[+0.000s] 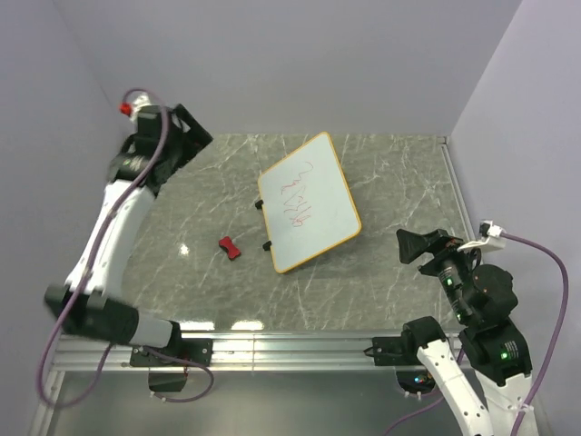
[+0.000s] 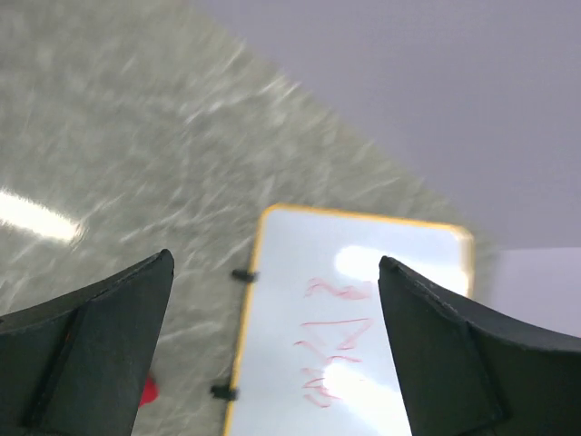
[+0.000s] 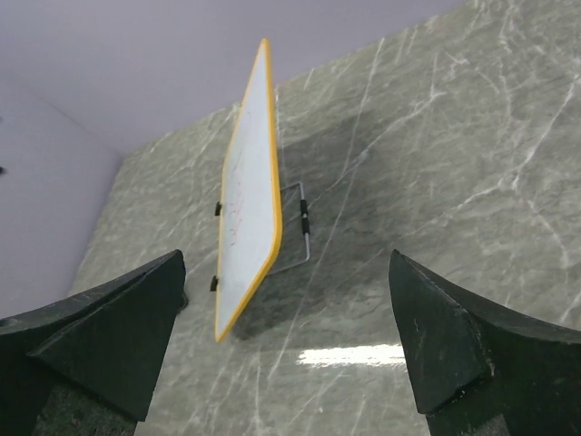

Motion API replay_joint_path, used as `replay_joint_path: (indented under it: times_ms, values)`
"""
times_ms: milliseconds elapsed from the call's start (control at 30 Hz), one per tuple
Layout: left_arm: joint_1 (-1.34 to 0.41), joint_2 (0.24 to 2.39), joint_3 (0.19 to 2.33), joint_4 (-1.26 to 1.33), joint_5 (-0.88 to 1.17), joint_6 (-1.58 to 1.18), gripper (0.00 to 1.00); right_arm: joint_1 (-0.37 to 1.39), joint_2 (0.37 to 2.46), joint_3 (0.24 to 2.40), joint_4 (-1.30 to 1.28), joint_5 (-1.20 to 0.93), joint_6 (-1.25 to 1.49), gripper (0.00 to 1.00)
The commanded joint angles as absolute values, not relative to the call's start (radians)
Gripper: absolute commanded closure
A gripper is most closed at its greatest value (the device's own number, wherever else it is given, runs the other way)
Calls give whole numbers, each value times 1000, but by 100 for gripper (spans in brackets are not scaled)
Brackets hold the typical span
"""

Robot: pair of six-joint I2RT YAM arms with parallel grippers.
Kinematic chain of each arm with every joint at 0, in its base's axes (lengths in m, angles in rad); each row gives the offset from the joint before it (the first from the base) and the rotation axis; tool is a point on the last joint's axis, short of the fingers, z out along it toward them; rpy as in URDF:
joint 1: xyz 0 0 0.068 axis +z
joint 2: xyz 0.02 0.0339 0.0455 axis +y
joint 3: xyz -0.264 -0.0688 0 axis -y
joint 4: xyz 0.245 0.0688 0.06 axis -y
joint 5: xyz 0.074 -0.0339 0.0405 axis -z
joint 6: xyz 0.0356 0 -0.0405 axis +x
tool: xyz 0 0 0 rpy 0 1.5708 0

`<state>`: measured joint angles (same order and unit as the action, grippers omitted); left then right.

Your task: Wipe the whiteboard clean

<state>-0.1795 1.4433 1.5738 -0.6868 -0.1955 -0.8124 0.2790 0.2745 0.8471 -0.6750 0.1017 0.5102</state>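
Both grippers are free right now. Left gripper (image 2: 272,263) has its fingers spread wide with nothing between them, and in its wrist view I'm looking straight through the gap at the whiteboard (image 1: 309,204). From the top camera it's up in the air, off the board's far left corner and well apart from it. That wrist view is a bit blurry, fwiw.

Right gripper (image 3: 286,259) is the same: fingers wide apart, nothing held. It sits off to the right of the board's near right corner, not touching, and points back toward the board.

The board is about mid-table (image 1: 399,173), turned at an angle. The orange-yellow rim runs all the way round, and the red scribbles (image 1: 298,195) are on the left half of the white face. There are two black clips (image 1: 263,225) on its left edge. In the right wrist view I see it nearly edge-on, and it looks propped up at a tilt, with a thin wire stand (image 3: 306,238) poking out behind it.

The little red eraser (image 1: 230,247) lies flat on the table just left of the board's near left corner, not touching it. It's apart from both grippers.
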Motion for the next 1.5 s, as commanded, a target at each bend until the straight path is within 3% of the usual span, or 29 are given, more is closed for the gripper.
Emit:
replay_joint_path:
  times_ms: [0, 67, 133, 333, 467, 767, 900, 1133, 1467]
  values:
    - [-109, 1321, 1488, -573, -124, -782, 0, 287, 261, 839, -690, 68, 549, 0]
    - [-87, 1376, 1443, -556, 3, -742, 1, 287, 281, 842, -696, 54, 560, 0]
    - [-122, 1483, 1494, -716, -90, -781, 1, 287, 322, 857, -715, 17, 558, 0]
    - [-271, 1641, 1451, -748, -268, -747, 1, 288, 402, 851, -726, -40, 535, 0]
    - [-349, 1746, 1485, -909, -390, -915, 9, 287, 429, 874, -719, -49, 542, 0]
    - [-446, 1763, 1396, -940, -371, -1097, 19, 287, 525, 959, -742, -11, 468, 0]
    - [-476, 1689, 1260, -864, -342, -1138, 19, 287, 529, 953, -741, -5, 440, 0]
    - [-477, 1623, 1069, -706, -301, -1098, 26, 291, 528, 939, -742, -21, 440, 0]
    - [-477, 1666, 1011, -604, -308, -1082, 33, 324, 534, 922, -736, -9, 425, 0]
